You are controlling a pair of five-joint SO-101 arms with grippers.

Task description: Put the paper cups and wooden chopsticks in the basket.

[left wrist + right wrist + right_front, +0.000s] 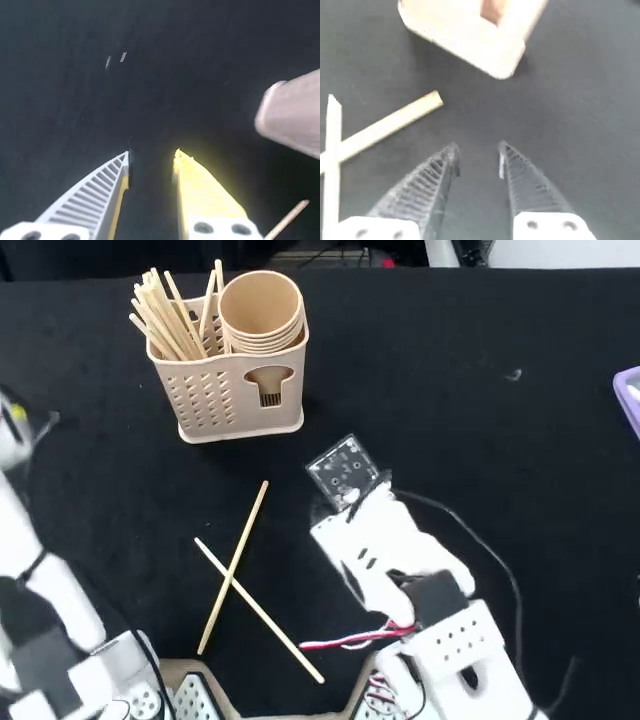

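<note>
A beige slotted basket (225, 390) stands at the back left of the black table. It holds a stack of paper cups (262, 305) and several wooden chopsticks (170, 315). Two loose chopsticks lie crossed in front of it, one (250, 525) pointing toward the basket, the other (280, 635) slanting to the front edge. My right gripper (477, 157) hangs open and empty over bare cloth, with the basket (470, 30) ahead and a chopstick (390, 125) beside it. My left gripper (151, 157) is open and empty, high over the cloth near the basket's corner (295, 117) and a chopstick tip (287, 220).
The right arm (385, 560) reaches up from the front centre, and the left arm (40, 600) stands at the far left edge. A purple object (630, 395) pokes in at the right edge. Black cloth covers the table's right half.
</note>
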